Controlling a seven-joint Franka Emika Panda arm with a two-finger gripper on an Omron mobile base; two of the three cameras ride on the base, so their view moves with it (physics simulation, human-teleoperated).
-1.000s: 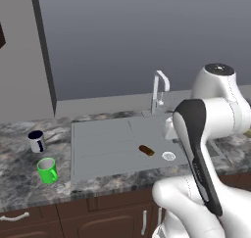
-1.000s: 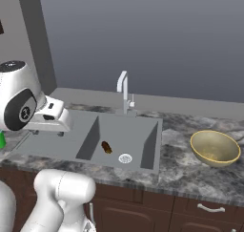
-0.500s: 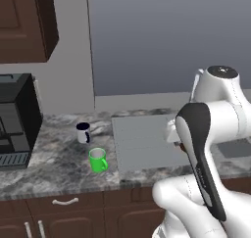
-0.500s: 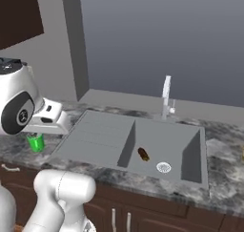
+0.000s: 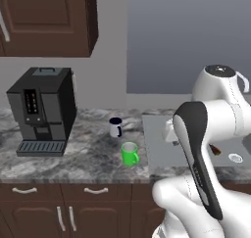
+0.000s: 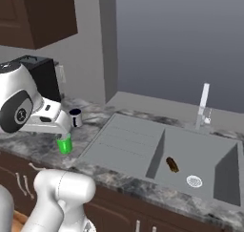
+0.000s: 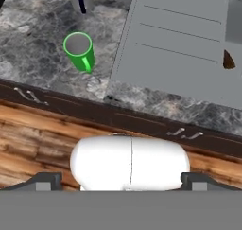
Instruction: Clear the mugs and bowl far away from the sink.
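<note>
Base driven left; arm (image 5: 196, 149) folded, end effector (image 7: 121, 179) open.

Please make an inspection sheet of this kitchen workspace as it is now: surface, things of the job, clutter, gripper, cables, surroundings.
Surface: grey marbled counter with the recessed sink and its ridged draining board.
Job's things: green mug upright on the counter, just left of the draining board; white mug with dark rim upright behind it, apart from it.
Clutter: small brown object lying in the basin near the round drain.
Gripper: gripper open, holding nothing, up above the counter's front edge.
Cables: nothing seen.
Surroundings: black coffee machine on the counter at left, dark wood cabinets above, silver faucet behind the basin.
</note>
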